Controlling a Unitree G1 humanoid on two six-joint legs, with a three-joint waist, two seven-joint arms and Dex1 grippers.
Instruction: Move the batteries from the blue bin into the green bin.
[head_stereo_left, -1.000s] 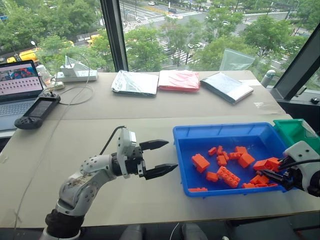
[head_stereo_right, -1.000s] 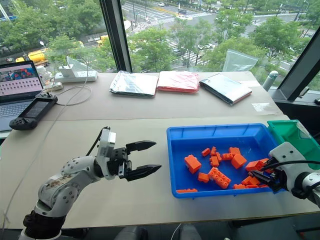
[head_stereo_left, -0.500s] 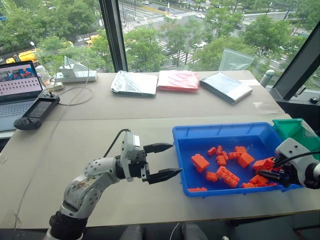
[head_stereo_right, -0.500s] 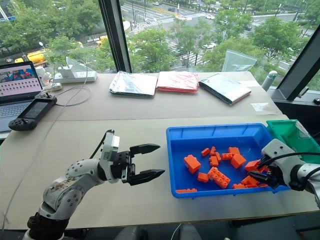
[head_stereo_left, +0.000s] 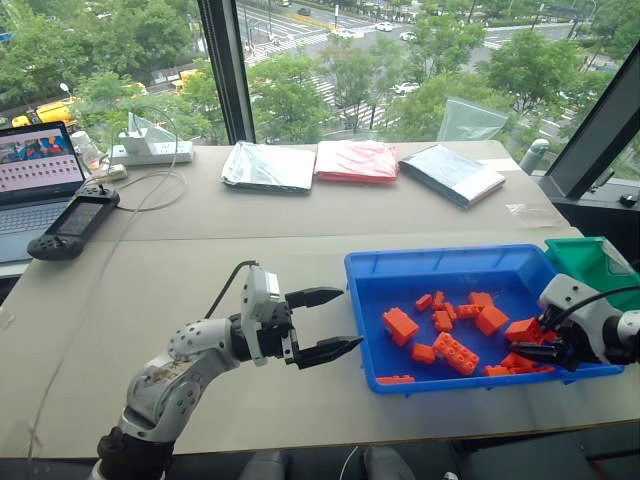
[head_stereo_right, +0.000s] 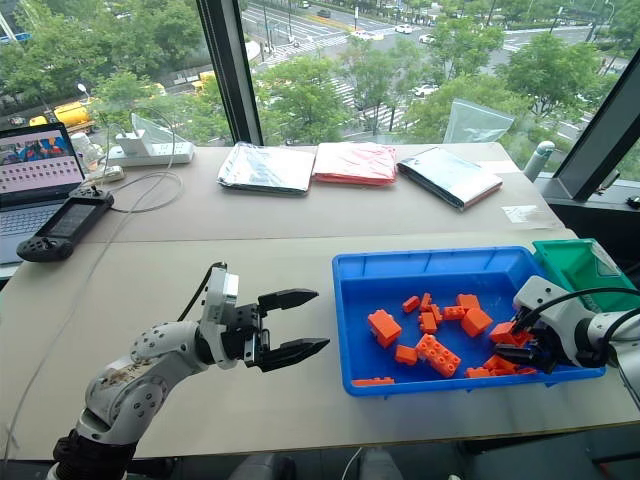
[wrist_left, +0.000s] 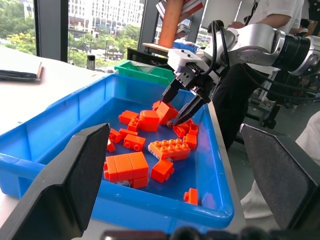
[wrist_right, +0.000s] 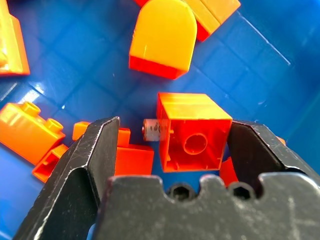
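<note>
- A battery (wrist_right: 154, 130) shows as a small whitish cylinder end on the blue floor, wedged between an overturned orange cube brick (wrist_right: 194, 131) and a flat orange brick (wrist_right: 131, 157).
- It sits between the open fingers of the right gripper (wrist_left: 181, 101), which hangs tip-down over the brick pile; nothing is clamped.
- The pile of orange bricks (head_stereo_left: 450, 330) crowds the blue bin's (head_stereo_left: 440, 262) 4 o'clock corner and could hide more batteries.
- The green bin (head_stereo_left: 590, 258) stands just beside the blue bin, at its 2 o'clock corner; I cannot tell whether any battery lies in it.
- The left gripper (head_stereo_left: 328, 322) hovers at the blue bin's 9 o'clock side, fingers apart, empty.
- Judgement: this pick is not yet made; the grasp, carry and drop remain.
</note>
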